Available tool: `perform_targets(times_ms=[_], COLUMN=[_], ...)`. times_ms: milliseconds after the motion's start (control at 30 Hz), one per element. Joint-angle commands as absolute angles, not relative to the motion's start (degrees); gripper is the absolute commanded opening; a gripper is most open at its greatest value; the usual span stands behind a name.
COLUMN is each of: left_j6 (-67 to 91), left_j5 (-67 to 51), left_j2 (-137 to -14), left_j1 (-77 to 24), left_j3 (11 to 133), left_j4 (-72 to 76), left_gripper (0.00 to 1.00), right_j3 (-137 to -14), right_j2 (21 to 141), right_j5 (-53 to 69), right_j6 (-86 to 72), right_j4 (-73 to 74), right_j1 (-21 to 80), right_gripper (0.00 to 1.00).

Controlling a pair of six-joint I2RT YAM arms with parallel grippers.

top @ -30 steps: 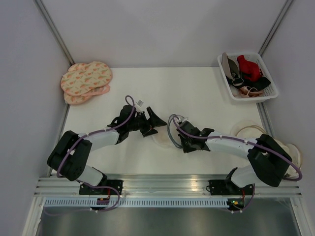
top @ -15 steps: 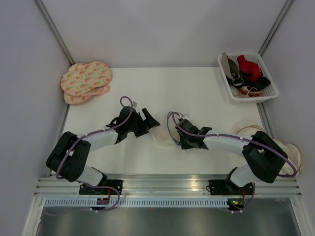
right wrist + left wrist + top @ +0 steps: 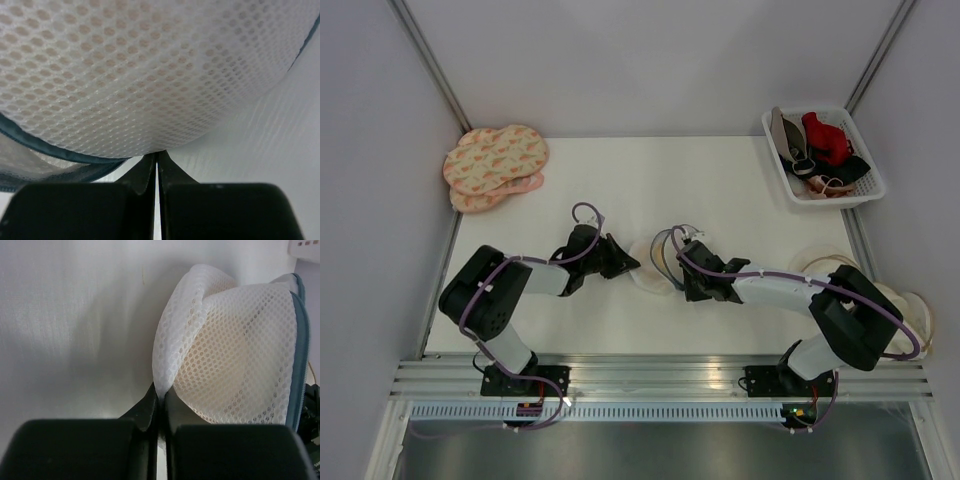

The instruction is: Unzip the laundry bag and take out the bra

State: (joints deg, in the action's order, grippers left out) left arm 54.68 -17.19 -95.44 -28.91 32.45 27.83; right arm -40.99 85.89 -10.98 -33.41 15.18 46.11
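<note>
The laundry bag (image 3: 646, 268), a white mesh dome with a dark grey zipped rim (image 3: 299, 340), stands tilted on the table between my two grippers. My left gripper (image 3: 628, 264) is shut on a pinched fold of mesh at the bag's left edge (image 3: 160, 390). From the other side, my right gripper (image 3: 672, 278) is shut with its tips (image 3: 156, 156) nipping the mesh by the rim (image 3: 50, 150). The bra (image 3: 225, 375) shows only as a peach-beige tint through the mesh.
Pink patterned pouches (image 3: 495, 160) lie at the table's far left corner. A white basket (image 3: 873, 190) with red and black garments stands at the far right. Cream round pouches (image 3: 825, 265) sit by the right edge, beside my right arm.
My left gripper came down to the bag and shut on its mesh. The right gripper shifted slightly left and away, staying shut, and the bag tipped up between them.
</note>
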Motion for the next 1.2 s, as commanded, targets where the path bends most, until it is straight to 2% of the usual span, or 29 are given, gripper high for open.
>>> perform_targets(times_ms=[0, 33, 67, 133, 167, 233, 267, 333, 467, 900, 1033, 1067, 1167], left_j6=[54.41, 54.14, 53.79, 53.0, 52.74, 52.29, 52.12, 52.47, 53.87, 53.79, 53.53, 53.35, 52.91], left_j5=[-20.13, -19.43, -18.9, -17.85, -17.67, -17.4, -17.58, -17.93, -19.25, -19.42, -19.07, -19.07, -18.11], left_j2=[-94.05, -93.26, -92.47, -90.1, -89.39, -87.89, -87.46, -86.67, -85.34, -79.28, -78.49, -78.4, -77.78], left_j1=[-28.83, -28.83, -28.83, -28.74, -28.74, -28.74, -28.74, -28.74, -28.74, -28.74, -28.74, -28.74, -28.74], left_j3=[31.12, 30.77, 30.41, 29.36, 29.01, 28.48, 28.39, 28.21, 27.69, 26.9, 26.37, 26.19, 25.14], left_j4=[34.46, 33.93, 33.58, 32.09, 31.65, 30.41, 30.24, 30.15, 30.67, 27.16, 26.72, 26.54, 26.02], left_gripper=[0.02, 0.02, 0.02, 0.02, 0.02, 0.02, 0.02, 0.02, 0.02, 0.02, 0.02, 0.02, 0.02], right_j3=[-39.38, -39.38, -39.64, -40.16, -40.78, -41.48, -42.79, -44.73, -51.14, -61.35, -61.52, -61.35, -58.46], right_j2=[86.05, 85.09, 84.3, 80.54, 78.77, 73.34, 71.73, 68.84, 68.81, 84.01, 85.6, 85.43, 81.32], right_j5=[-15.89, -18.0, -23.67, -28.11, -29.34, -27.52, -25.51, -23.3, -21.8, -22.23, -35.2, -43.25, -52.52], right_j6=[-37.17, -38.57, -41.19, -42.71, -42.28, -40.0, -37.9, -35.87, -32.44, -29.27, -33.47, -38.1, -44.88], right_j4=[18.19, 19.24, 22.03, 25.64, 26.01, 25.58, 25.58, 26.27, 27.59, 29.35, 36.98, 39.53, 47.09], right_j1=[45.01, 44.39, 43.17, 42.72, 42.71, 42.8, 42.8, 42.89, 43.94, 46.49, 46.41, 46.23, 43.34], right_gripper=[0.0, 0.07, 0.37, 0.55, 0.69, 0.79, 0.89, 0.97, 0.98, 0.98, 0.98, 0.98, 0.98])
